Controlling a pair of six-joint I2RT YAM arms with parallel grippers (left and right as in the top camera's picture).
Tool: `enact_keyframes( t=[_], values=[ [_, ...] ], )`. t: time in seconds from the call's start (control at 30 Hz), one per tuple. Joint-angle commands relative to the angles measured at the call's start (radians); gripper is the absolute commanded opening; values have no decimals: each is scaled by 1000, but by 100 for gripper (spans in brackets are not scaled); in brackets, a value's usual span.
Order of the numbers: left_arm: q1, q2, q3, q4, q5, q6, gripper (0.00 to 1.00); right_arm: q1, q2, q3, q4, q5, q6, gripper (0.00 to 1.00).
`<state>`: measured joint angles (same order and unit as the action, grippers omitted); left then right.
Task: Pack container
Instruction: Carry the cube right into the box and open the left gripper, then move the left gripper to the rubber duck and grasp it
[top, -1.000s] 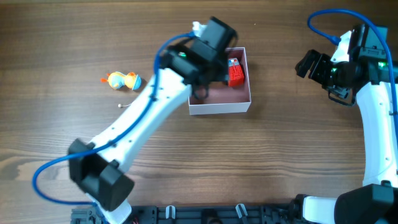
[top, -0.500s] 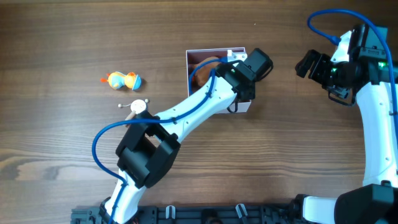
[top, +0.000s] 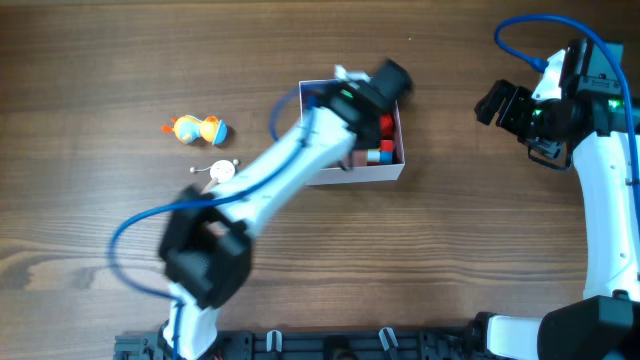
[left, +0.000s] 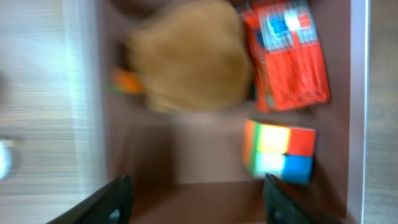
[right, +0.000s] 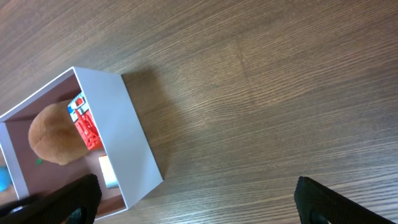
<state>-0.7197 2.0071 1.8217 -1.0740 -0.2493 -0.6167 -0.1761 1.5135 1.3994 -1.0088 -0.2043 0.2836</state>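
The container (top: 360, 178) is a white-walled square box with a pink floor, at the table's middle. It also shows in the left wrist view (left: 81, 93) and the right wrist view (right: 134, 137). Inside lie a brown plush (left: 186, 59), a red pack (left: 289, 53) and a coloured cube (left: 280, 149). My left gripper (top: 385, 80) hovers over the box, open and empty (left: 196, 199). My right gripper (top: 500, 105) is open and empty (right: 199, 205), well to the right of the box.
An orange and blue duck toy (top: 197, 129) and a small white toy (top: 220, 171) lie on the wooden table left of the container. The left arm crosses the box's left half in the overhead view.
My left arm has swung about over the container, its end first at the top, then at the right side, now at the upper right corner. The right arm has not moved.
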Motion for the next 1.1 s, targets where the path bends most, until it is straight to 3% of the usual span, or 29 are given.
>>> enact_keyframes(
  t=[0.0,0.13,0.23,0.4,0.63,0.9,1.07],
  values=[
    [138,-192,44,-116,-72,152,77,-4,4,6,5,12,7,100],
    [357,-193,41,-232,-53,190,78,-4,4,6,5,12,7,100],
    [529,-119,20,-233,14,195,78,-4,4,6,5,13,7,100],
    [657,-9,8,-236,51,299,75,-4,4,6,5,12,7,100],
    [652,77,8,-208,72,326,71,-4,4,6,5,12,7,100],
    [671,163,-6,-105,58,326,80,-4,4,6,5,12,7,100],
    [679,223,-18,-78,58,352,78,-4,4,6,5,13,7,100]
  ],
)
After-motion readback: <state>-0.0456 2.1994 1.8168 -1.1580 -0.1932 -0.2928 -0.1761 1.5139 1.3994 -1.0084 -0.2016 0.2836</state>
